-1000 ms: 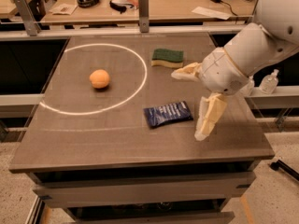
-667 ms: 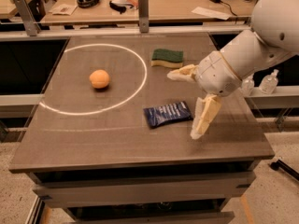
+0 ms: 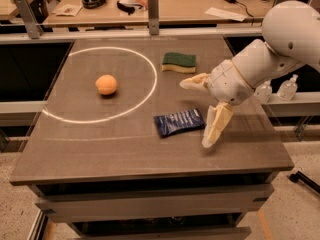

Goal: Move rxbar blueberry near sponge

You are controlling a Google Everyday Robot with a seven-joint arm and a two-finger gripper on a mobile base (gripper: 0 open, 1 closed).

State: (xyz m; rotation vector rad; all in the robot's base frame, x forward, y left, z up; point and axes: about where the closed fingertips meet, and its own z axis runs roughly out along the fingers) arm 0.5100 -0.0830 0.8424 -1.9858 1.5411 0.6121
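the gripper hovers with its fingers spread wide, just right of the rxbar blueberry lying flat on the table; the sponge sits apart, farther back

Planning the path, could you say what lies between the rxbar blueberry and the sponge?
Camera view: bare table, though the open claw's finger hangs over that stretch.

On the table I saw the snack bar lying right of centre, toward the front. The sponge sat well behind it. A round fruit lay further left, inside a ring marked on the tabletop. My gripper hung just right of the bar, fingers spread.
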